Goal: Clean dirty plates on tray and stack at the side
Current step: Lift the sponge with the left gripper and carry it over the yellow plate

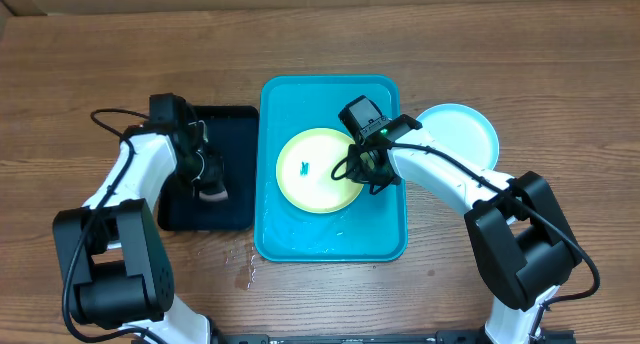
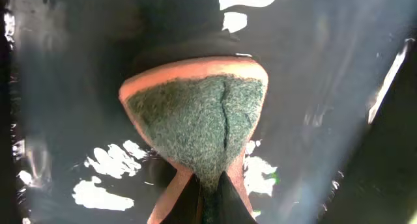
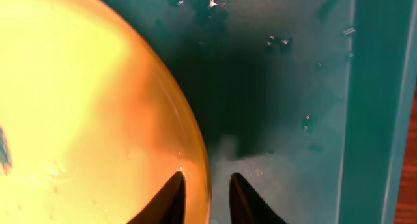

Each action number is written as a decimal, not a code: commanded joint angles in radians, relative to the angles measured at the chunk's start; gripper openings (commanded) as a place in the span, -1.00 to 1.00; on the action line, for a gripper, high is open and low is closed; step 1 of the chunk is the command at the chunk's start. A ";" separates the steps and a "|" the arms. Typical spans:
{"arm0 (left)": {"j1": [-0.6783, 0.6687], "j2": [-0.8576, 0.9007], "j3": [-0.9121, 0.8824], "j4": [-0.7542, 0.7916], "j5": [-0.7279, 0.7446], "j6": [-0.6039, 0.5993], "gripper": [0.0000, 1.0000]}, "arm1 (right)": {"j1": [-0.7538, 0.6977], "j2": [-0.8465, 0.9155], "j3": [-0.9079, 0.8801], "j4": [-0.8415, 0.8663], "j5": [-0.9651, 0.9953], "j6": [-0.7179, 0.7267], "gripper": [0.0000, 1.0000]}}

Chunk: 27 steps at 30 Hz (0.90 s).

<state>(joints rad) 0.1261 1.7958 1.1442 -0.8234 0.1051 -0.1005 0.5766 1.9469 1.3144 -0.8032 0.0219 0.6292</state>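
Note:
A yellow-green rimmed plate (image 1: 318,170) with a small blue smudge (image 1: 303,167) lies in the turquoise tray (image 1: 385,239). My right gripper (image 1: 368,172) is at the plate's right edge. In the right wrist view it (image 3: 207,174) stands slightly open astride the rim, with one finger over the plate (image 3: 85,107) and the other over the wet tray floor (image 3: 280,87). A light blue plate (image 1: 462,134) rests on the table to the right of the tray. My left gripper (image 2: 208,174) is shut on a green-faced sponge (image 2: 195,113) over the black tray (image 1: 225,134).
The black tray's wet floor (image 2: 326,87) fills the left wrist view. Drops of water lie on the wooden table (image 1: 245,269) by the turquoise tray's front left corner. The tray's raised right wall (image 3: 371,87) stands close beside my right fingers.

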 commanded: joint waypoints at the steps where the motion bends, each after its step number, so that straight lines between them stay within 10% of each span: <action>1: -0.001 -0.042 0.143 -0.056 0.019 0.033 -0.92 | 0.000 0.000 -0.007 0.008 -0.054 0.000 -0.39; 10: -0.009 -0.099 0.381 -0.191 0.019 0.121 -0.92 | 0.000 0.000 -0.007 0.008 -0.097 0.039 -0.92; 18: -0.016 -0.096 0.362 -0.219 0.019 0.124 -0.92 | 0.000 0.000 -0.008 0.029 -0.100 0.052 -0.44; 27: -0.066 -0.096 0.362 -0.214 0.019 0.166 -0.92 | 0.001 0.000 -0.026 0.040 -0.171 0.054 -0.66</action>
<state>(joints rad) 0.0830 1.7042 1.5105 -1.0431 0.1089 0.0265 0.5766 1.9469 1.3132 -0.7677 -0.0956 0.6792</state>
